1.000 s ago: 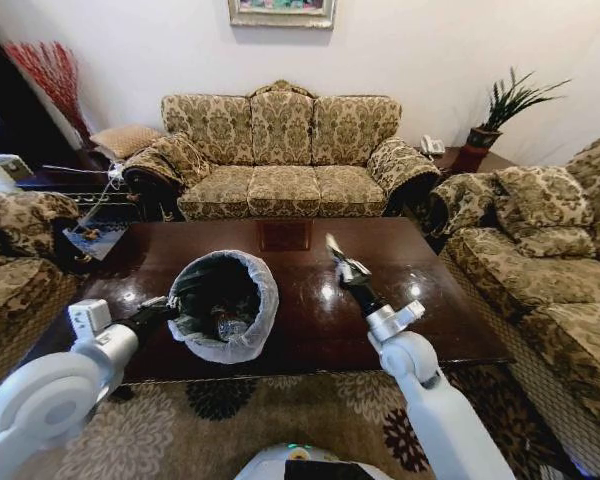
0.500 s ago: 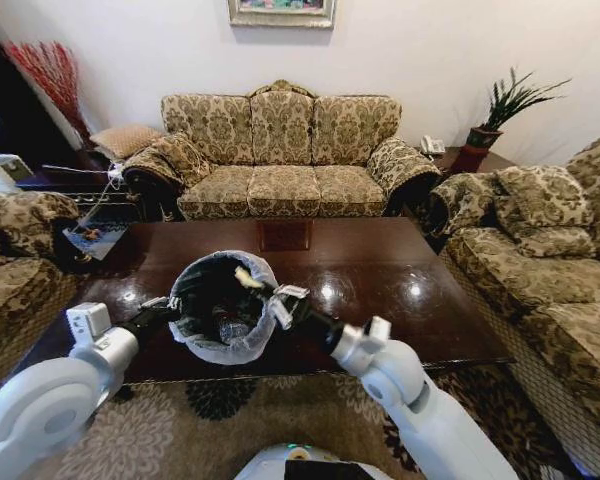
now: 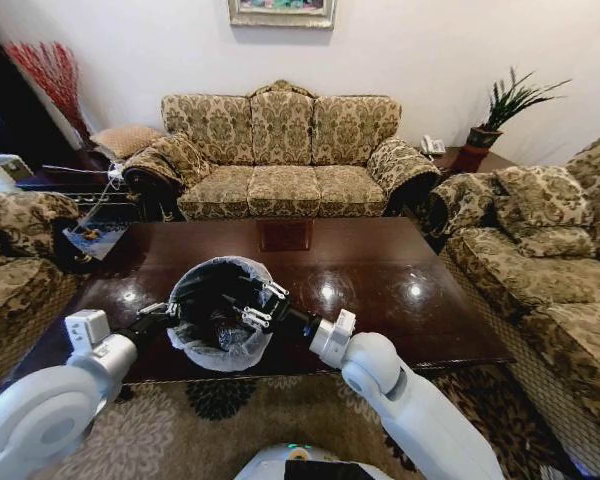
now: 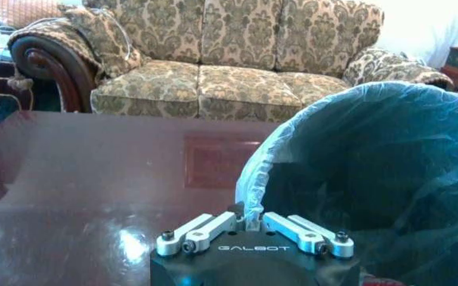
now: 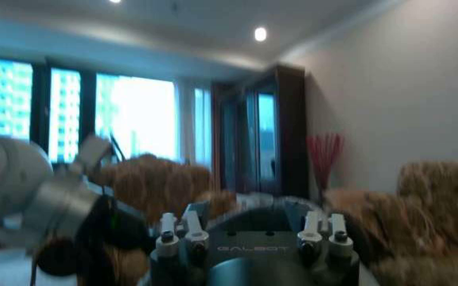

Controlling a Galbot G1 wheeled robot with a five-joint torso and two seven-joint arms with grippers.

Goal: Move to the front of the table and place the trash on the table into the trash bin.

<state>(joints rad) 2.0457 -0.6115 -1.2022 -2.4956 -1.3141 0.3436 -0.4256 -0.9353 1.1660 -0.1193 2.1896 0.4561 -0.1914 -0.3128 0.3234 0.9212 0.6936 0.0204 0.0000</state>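
- Standing on the table [image 3: 380,290], near its front edge and toward its left part, the trash bin [image 3: 223,313] is the landmark for all that follows.
- The bin is lined with a whitish plastic bag [image 4: 356,137] that is folded over the rim; the inside is dark.
- Some trash [image 3: 227,331] lies at the bottom of the bin: a clear, shiny item and small pale pieces. I cannot tell exactly what each one is.
- The right gripper [image 3: 248,302] is over the mouth of the bin, inside the line of the rim. The right arm reaches to it from the bin's right side, low and almost level, the wrist joint just outside the rim.
- In the right wrist view the right fingers [image 5: 167,229] stand apart with nothing between them, so this hand is open.
- The left gripper [image 3: 166,313] is at the left side of the bin, on the rim. The left arm comes from the left, bent at the elbow.
- In the left wrist view the left gripper [image 4: 252,224] is closed, pinching the edge of the bag between its jaws.
- Behind the bin, beyond the far edge of the table, there is a patterned sofa [image 3: 280,155].
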